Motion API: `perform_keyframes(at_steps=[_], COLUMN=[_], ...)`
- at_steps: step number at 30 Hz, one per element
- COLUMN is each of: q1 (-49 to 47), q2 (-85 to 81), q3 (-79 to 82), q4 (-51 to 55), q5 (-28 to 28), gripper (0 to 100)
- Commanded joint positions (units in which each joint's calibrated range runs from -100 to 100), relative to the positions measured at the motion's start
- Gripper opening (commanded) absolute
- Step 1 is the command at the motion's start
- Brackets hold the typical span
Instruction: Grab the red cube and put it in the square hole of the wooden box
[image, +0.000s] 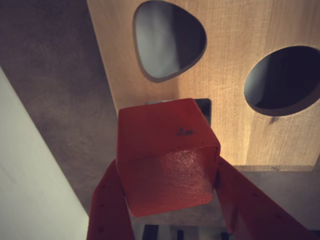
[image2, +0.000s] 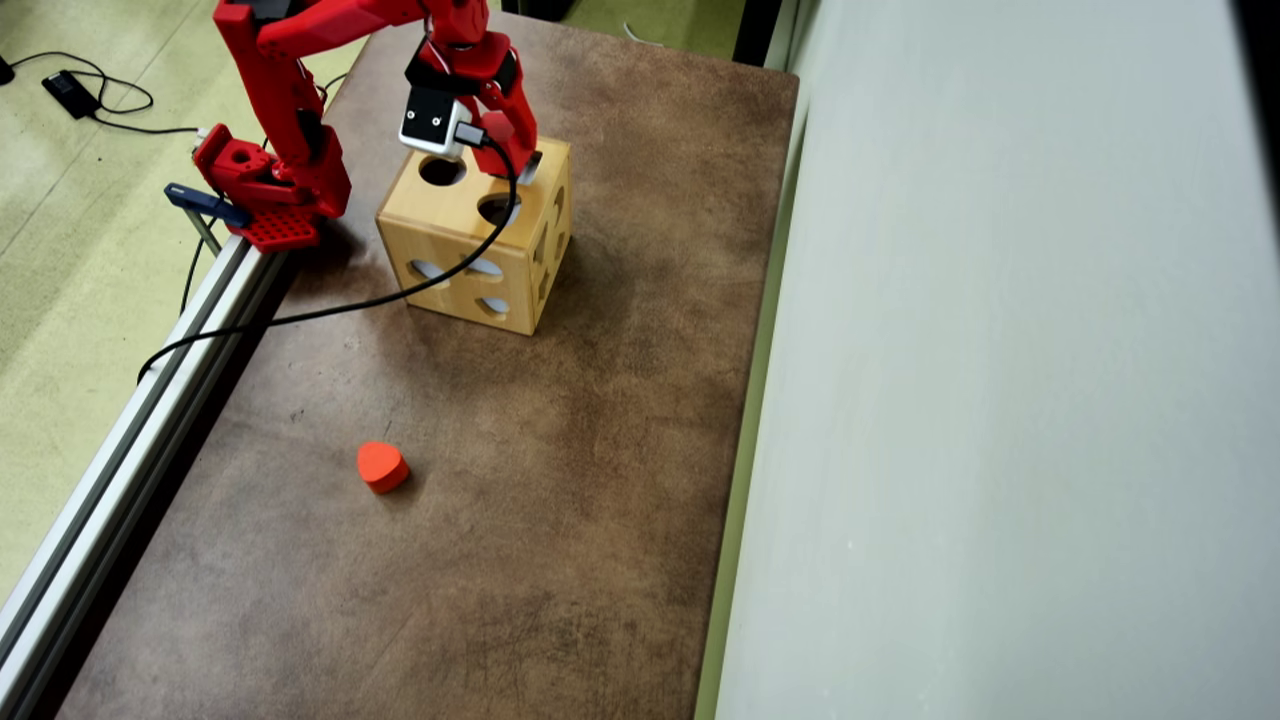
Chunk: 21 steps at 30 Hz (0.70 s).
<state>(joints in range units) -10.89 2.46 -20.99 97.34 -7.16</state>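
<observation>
- Table (image2: 560, 520), brown and worn, carries the box; a stray red rounded block (image2: 381, 466) lies well apart from it.
- Wooden box (image2: 455, 250) stands under the red arm (image2: 290, 90).
- Gripper (image: 167, 187) is clamped on the red cube (image: 167, 160), held over the box top, the square hole (image: 204, 106) mostly hidden behind it.
- Risk: the cube looks slightly turned against the hole; released so, it could catch on the rim and topple off.

The wooden box (image: 240, 125) is pale, smooth-sanded wood with faint grain. The red cube (image: 167, 160) looks like matt plastic, its near face finely pebbled. The gripper (image: 170, 200) fingers (image: 107, 210) seem the same matt red plastic. The table (image2: 560, 480) is a mottled, dull brown surface, possibly leather-like; its rail (image2: 130, 440) is brushed metal
</observation>
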Motion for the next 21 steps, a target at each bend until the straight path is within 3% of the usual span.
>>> perform_keyframes(at_steps=[1, 21], q1=[-0.6, -2.1], q2=[-0.2, -1.1], q3=[-3.2, 1.2], q4=[0.1, 0.4], q5=[-0.1, 0.4], gripper=[1, 1])
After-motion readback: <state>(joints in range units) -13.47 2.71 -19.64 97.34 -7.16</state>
